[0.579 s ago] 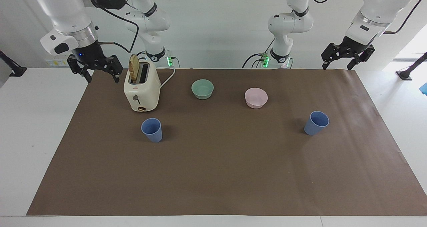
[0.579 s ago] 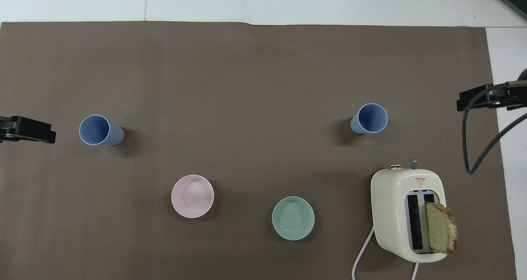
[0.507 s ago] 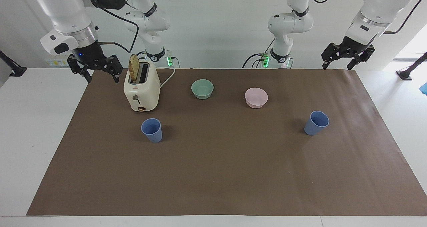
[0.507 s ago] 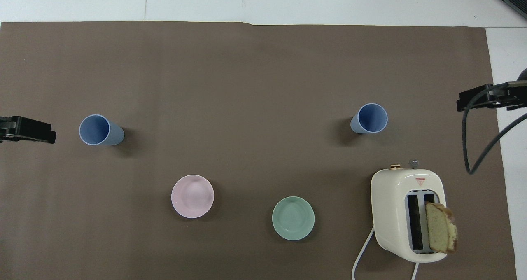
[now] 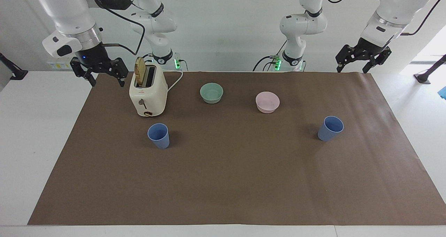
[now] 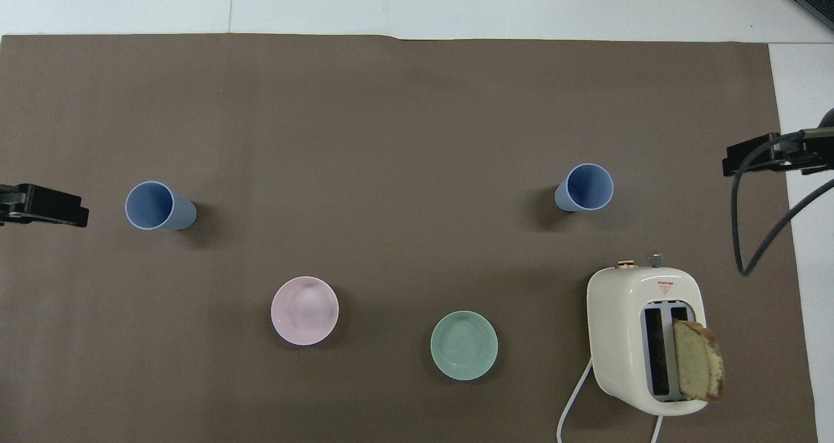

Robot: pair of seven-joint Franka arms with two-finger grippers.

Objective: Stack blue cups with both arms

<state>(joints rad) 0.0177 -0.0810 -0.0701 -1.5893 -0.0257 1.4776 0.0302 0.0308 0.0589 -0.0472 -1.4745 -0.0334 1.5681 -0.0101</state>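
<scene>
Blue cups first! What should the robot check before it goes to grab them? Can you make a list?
1. Both cups stand upright: ok. One blue cup is in front of the toaster, the other blue cup toward the left arm's end.
2. Cups are empty: ok in the overhead view.
3. Left gripper open and holding nothing: ok, up over the mat's edge.
4. Right gripper open and holding nothing: ok, up beside the toaster.
5. Cups stacked: not ok, they stand far apart.
6. Bowls out of the way: ok, the green bowl and pink bowl sit nearer to the robots.
</scene>
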